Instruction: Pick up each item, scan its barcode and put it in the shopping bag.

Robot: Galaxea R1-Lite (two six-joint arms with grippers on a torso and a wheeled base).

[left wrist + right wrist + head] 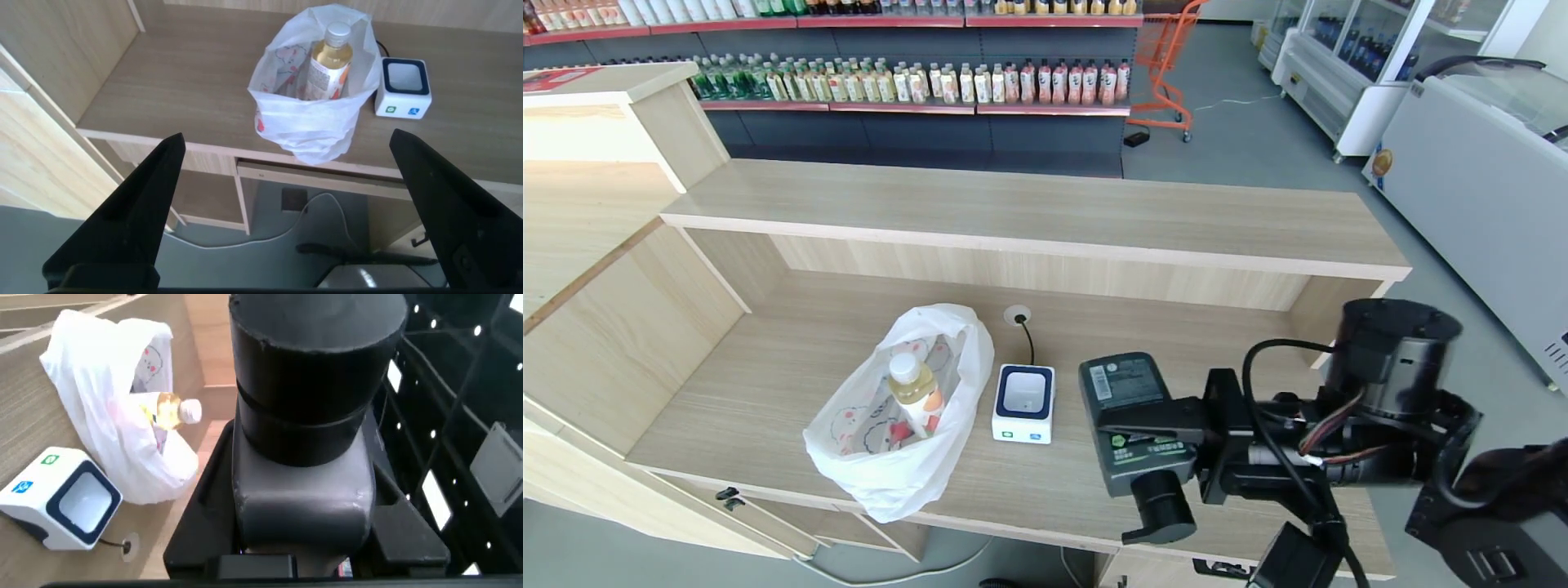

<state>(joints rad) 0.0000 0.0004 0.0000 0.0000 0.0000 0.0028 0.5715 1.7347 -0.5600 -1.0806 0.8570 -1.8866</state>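
Held item: a dark grey bottle (1131,384) with a wide black screw cap is gripped across its body, a white barcode label turned upward near its base and a green label lower down
Right hand (1152,425): closed on the bottle, which is held above the surface (768,384), just right of the scanner (1023,403)
Left hand (288,140): fingers spread wide with nothing between them, held off the near edge of the surface
Shopping bag (894,457): white plastic with cartoon print, mouth open, set left of the scanner; a drink bottle (913,392) with a white cap and yellow contents is seen inside
Surface: pale wood counter with a raised ledge behind; the scanner's cable (1029,343) is led into a round grommet
Room: shelves of drinks (915,82), an orange trolley (1168,57), white freezers (1478,171)
Hidden: the bottle's middle is covered by the fingers, and the right hand's far finger cannot be made out
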